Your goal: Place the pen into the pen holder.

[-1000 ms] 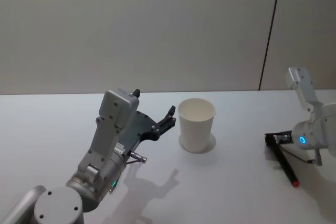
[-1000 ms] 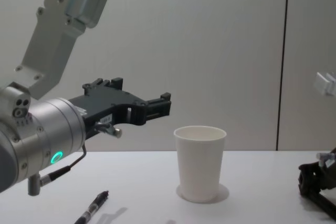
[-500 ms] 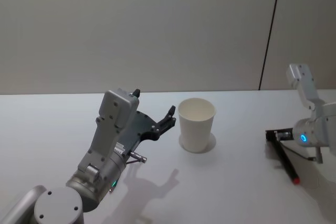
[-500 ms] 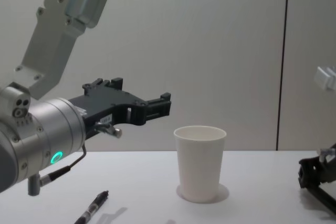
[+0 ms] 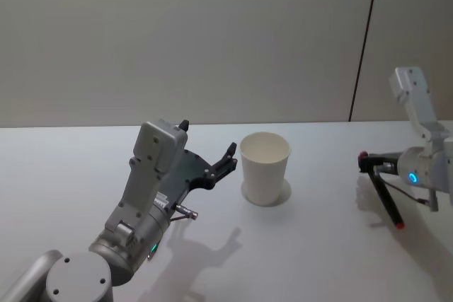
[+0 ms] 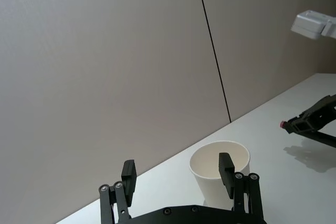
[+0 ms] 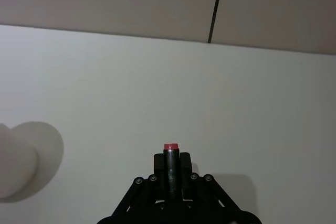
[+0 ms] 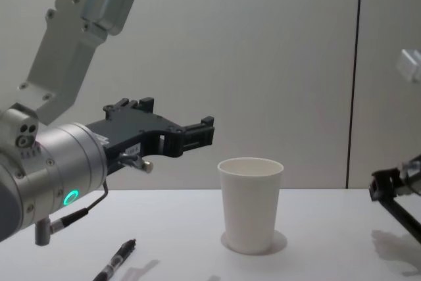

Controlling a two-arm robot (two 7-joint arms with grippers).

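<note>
A black pen (image 5: 386, 199) with a red end is pinched between the pressed-together fingers of the right end effector (image 5: 367, 162), at the right edge of the head view. The gripped end is raised above the white tabletop (image 5: 71, 167). From there the pen slants down toward the lower right of that view, and its shadow lies on the surface beside it. Whether the lower tip touches the tabletop cannot be told. In the right wrist view, the red end pokes out just past the two closed fingers.

The pen holder (image 5: 265, 171), a plain white paper cup, stands upright on the tabletop at the centre of the head view. It is well apart from the pen, which is to its right in that view.

The left end effector (image 5: 208, 136) hovers above the tabletop just left of the cup in the head view, with its two black fingers spread wide and nothing held. In the left wrist view, the cup shows beyond those spread fingers.

A second pen (image 8: 117, 262) lies on the tabletop at the lower left of the chest view, under the left arm and apart from the cup.

A plain grey wall (image 5: 177, 40) with one dark vertical seam stands behind the tabletop.
</note>
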